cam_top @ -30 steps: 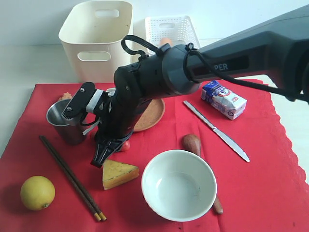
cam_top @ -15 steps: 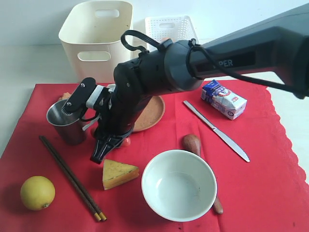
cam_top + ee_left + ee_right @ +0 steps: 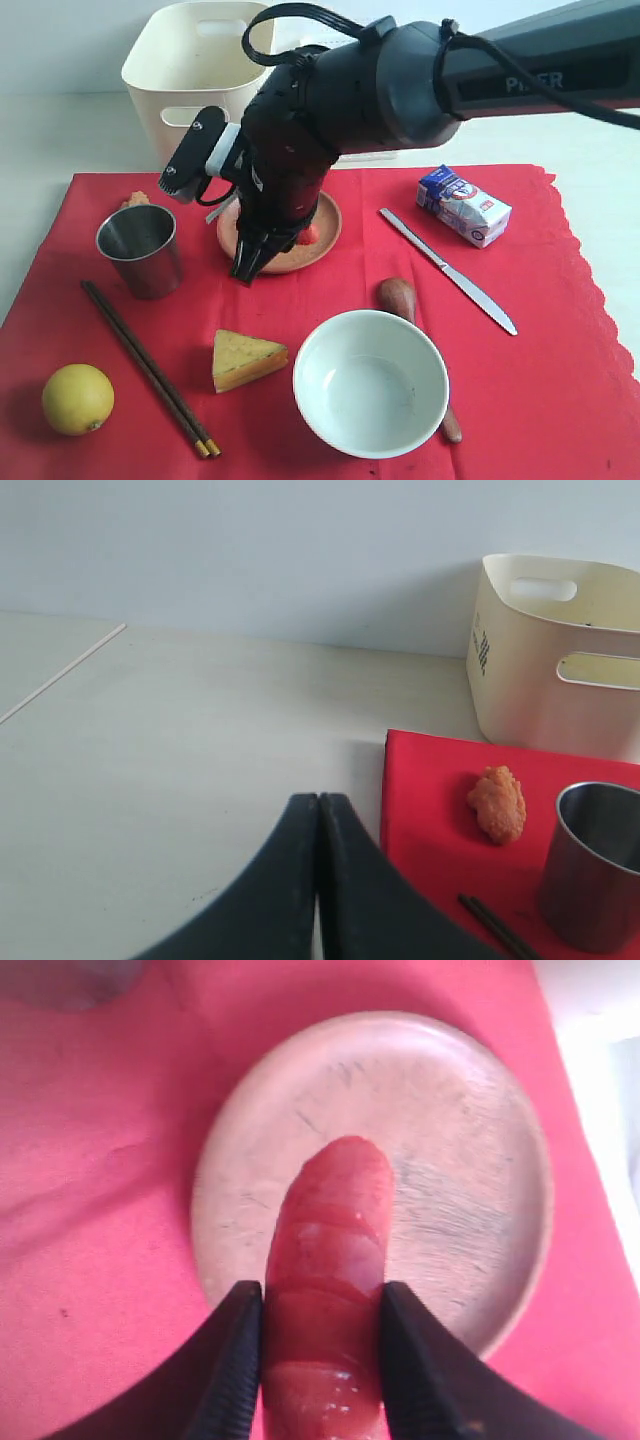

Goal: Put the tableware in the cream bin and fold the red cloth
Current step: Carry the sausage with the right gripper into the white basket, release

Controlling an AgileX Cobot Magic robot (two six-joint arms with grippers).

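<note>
two jaws of my right pincer are pinching a red sausage by its sides, and the round clay plate lies directly beneath it. i judge this step to be about getting food clear of the plate, since the plate belongs in the cream bin, which stands beyond the pincer past the far edge of the red cloth. to do it well i'd keep the squeeze light, because the skin looks slick and soft. i'd lift straight up before travelling sideways, and set it down away from the steel cup just beside the pincer. the bowl, knife, spoon and chopsticks lie further out on the cloth, none of them in the bin as far as i can see.

my left pincer is pressed together, holding nothing, over the bare worktop off the cloth's edge.

whether the sausage touches the plate or hangs just above it, i cannot tell. its gripped end is cut off in the wrist view, my own arm covers part of the plate and what stands behind it, the bowl hides most of the spoon's handle, and the bin's inside is out of sight.
</note>
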